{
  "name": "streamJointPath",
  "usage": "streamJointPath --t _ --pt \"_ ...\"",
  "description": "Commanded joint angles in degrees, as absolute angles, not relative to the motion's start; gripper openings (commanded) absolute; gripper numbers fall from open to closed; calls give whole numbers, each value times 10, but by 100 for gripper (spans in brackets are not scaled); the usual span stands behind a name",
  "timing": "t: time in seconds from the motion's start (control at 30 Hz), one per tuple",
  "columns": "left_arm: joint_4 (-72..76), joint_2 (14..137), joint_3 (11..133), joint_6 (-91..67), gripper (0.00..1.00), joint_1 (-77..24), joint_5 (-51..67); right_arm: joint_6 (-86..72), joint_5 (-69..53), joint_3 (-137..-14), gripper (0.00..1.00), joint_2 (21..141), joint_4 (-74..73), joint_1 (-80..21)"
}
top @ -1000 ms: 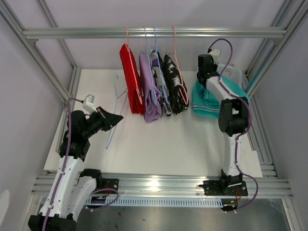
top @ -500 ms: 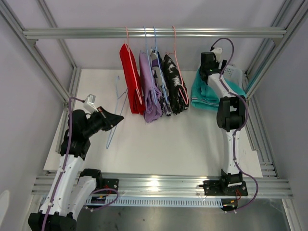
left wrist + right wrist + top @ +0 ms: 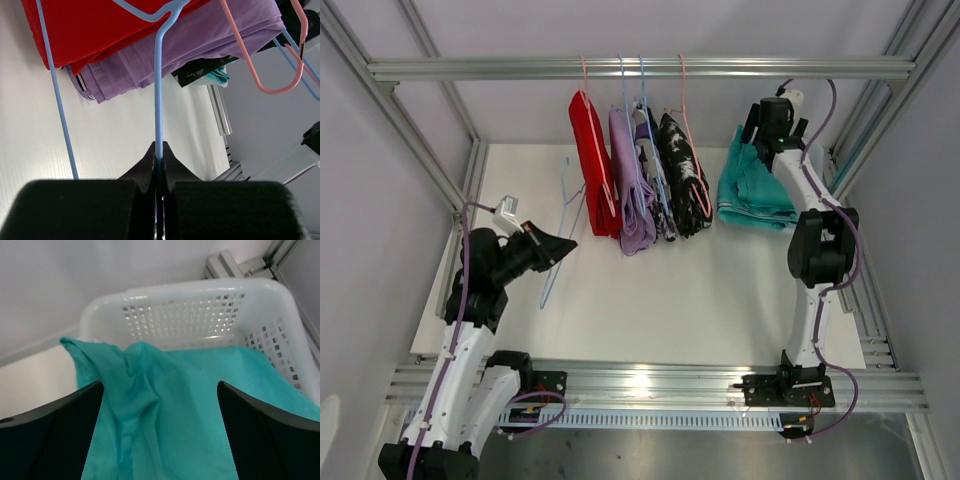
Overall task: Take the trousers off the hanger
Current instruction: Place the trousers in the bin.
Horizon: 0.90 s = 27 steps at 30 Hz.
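Nearest, on the left, the left gripper [image 3: 159, 159] is clenched on the thin wire of a bare light-blue hanger [image 3: 158, 90]. The hanger is held up above the white table [image 3: 660, 290] and carries no cloth.

Farther back, in the middle of the scene, four folded pairs of trousers hang from wire hangers on a metal rail [image 3: 640, 68] that runs left to right above the table. From left to right they are the red trousers [image 3: 592, 160], the lilac trousers [image 3: 632, 200], the purple-white-black print trousers [image 3: 650, 170] and the black trousers with white blotches [image 3: 682, 175]. They are packed side by side, touching. Each hangs with its long axis running down from the rail toward the table.

Far right, the teal trousers [image 3: 752, 195] are off any hanger, heaped partly in a white perforated basket [image 3: 200, 310] and spilling toward the table. The right gripper [image 3: 160, 425] hovers just above them, its fingers spread wide and holding nothing.

One pair looks finished and four are left. The hanging row lies to the left of the right gripper and to the far right of the left gripper. The blotched pair is the closest to the free right gripper, while the red pair is nearest the occupied left one. The right arm seems better placed to reach next.
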State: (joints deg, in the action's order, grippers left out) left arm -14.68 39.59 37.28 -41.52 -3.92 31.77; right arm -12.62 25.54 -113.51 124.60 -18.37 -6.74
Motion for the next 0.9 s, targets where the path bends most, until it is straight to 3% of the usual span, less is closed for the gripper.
streamJointPath --t 0.0,0.13,0.2,0.3,0.33,0.43,0.47,0.67,0.87 --pt "-121 386 373 -407 0 -44 332 -161 192 -1114 99 1177 -163 -47" --pt "-120 380 374 -405 0 -44 330 -158 192 -1104 98 1166 -174 -45" --pt "-120 380 375 -404 0 -44 330 -156 186 -1076 89 1154 -168 -44" --pt "-120 380 374 -404 0 -44 331 -162 181 -1015 67 1130 -151 -44" --pt "-120 380 374 -404 0 -44 330 -166 182 -997 50 1122 -146 -44" --pt "-119 379 374 -405 0 -44 330 -180 177 -921 26 1099 -117 -44" --pt "-119 379 374 -405 0 -44 330 -184 174 -902 23 1094 -111 -44" --pt "-120 376 372 -405 0 -44 325 -206 149 -780 18 1113 -61 -46" --pt "-128 374 375 -396 0 -45 315 -215 121 -794 17 1133 -90 -40"
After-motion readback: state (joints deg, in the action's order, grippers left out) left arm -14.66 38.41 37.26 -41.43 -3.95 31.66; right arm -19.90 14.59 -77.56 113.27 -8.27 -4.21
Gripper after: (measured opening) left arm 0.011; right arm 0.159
